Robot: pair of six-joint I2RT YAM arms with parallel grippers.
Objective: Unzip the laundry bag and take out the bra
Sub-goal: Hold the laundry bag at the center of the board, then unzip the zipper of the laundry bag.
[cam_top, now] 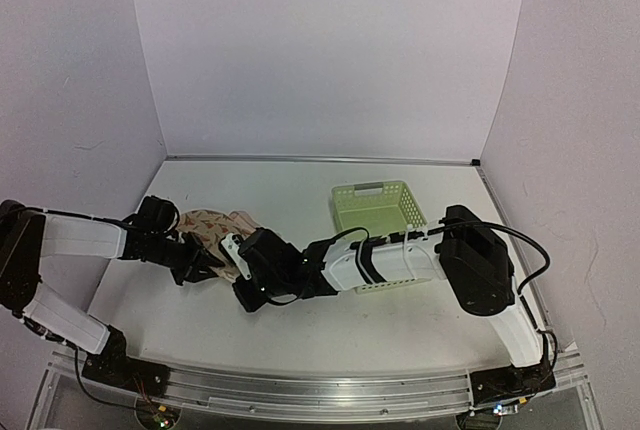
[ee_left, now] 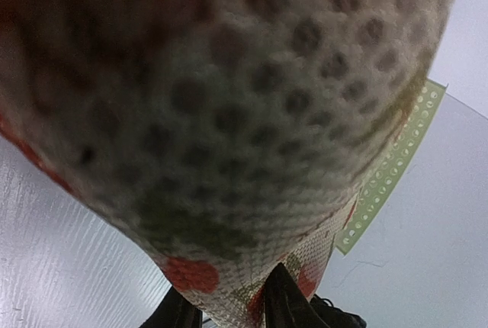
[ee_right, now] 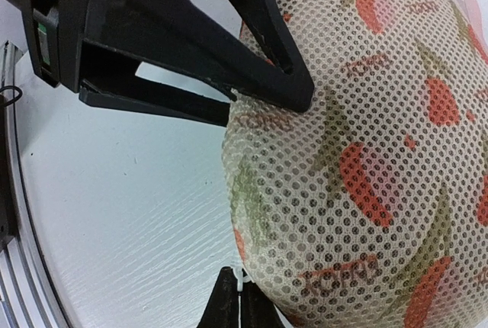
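the laundry bag (ee_right: 366,152), where is it? (a)
on the worktop (ee_right: 114,213), pressed right up against both tools. its mesh dome with the red-and-green print fills the view ahead of each. (b)
start nearest. the right tool (ee_right: 238,305)? (a)
its fingers are pinched tight together at the bag's near rim, touching the mesh. a small pale sliver (ee_right: 241,281) stands up between the tips. whether that is the zip pull i cannot tell. (b)
and the left tool (ee_left: 229,307)? (a)
ahead of the right one and to its left, on the same end of the bag. it is narrowed onto the bag: one black finger lies over the top of the dome, the other runs under the rim, and printed fabric sits between the tips. (b)
is the zip undone? (a)
cannot tell, the dome and the fingers hide the rim. (b)
anything further out? (a)
a pale green slatted basket (cam_top: 378,212), past the bag and off to the right of both tools, apart from the bag. the right arm crosses over its near edge. (b)
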